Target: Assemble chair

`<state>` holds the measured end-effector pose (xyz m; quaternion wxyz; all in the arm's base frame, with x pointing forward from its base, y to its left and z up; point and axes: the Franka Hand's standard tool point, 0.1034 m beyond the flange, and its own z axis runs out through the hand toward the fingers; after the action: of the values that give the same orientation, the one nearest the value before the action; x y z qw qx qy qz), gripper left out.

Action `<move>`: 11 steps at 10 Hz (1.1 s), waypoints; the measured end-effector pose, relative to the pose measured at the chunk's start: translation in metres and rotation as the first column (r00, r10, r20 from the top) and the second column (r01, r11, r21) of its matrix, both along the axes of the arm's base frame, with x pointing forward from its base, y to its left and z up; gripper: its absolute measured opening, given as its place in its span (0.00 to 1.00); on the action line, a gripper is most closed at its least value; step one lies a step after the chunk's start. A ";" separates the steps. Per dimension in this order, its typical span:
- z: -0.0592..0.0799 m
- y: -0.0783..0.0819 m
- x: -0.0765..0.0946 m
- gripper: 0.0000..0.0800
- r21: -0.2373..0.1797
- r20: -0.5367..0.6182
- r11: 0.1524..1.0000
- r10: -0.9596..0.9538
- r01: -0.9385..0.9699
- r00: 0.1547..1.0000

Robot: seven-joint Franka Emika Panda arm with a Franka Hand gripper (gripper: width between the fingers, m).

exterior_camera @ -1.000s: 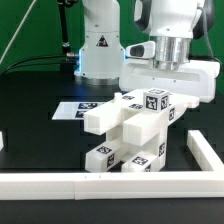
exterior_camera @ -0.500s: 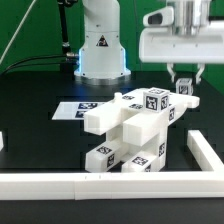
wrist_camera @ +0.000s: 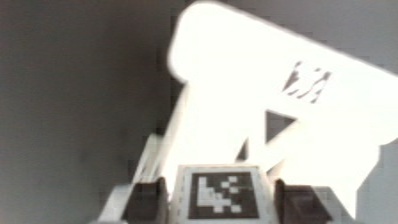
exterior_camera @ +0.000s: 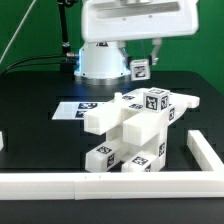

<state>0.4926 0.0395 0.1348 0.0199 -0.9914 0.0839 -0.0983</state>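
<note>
Robotics lab (green backdrop, marker board).

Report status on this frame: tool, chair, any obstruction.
Tool raised above the table, shut on small tagged chair piece. Partly built chair stands on the table, apart from the tool. Nothing visible between them.
</note>
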 end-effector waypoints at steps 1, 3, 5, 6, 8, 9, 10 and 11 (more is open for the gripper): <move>-0.005 0.002 0.000 0.35 -0.006 -0.007 1.000 -0.002 0.002 1.000; -0.004 0.001 0.000 0.35 -0.005 -0.005 1.000 -0.004 0.004 1.000; 0.005 -0.002 0.004 0.35 -0.002 -0.014 1.000 0.016 -0.016 1.000; 0.022 -0.009 0.017 0.35 -0.006 0.004 0.998 0.061 -0.061 0.998; 0.016 -0.024 0.027 0.35 -0.044 0.017 0.994 0.099 -0.098 0.995; 0.012 -0.025 0.028 0.35 -0.053 0.011 0.994 0.100 -0.100 0.995; 0.008 -0.027 0.030 0.35 -0.064 0.014 0.993 0.102 -0.101 0.995; 0.001 -0.032 0.029 0.35 -0.073 0.003 0.992 0.099 -0.098 0.995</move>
<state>0.5217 0.0075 0.1358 -0.0112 -0.9941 0.0312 -0.1032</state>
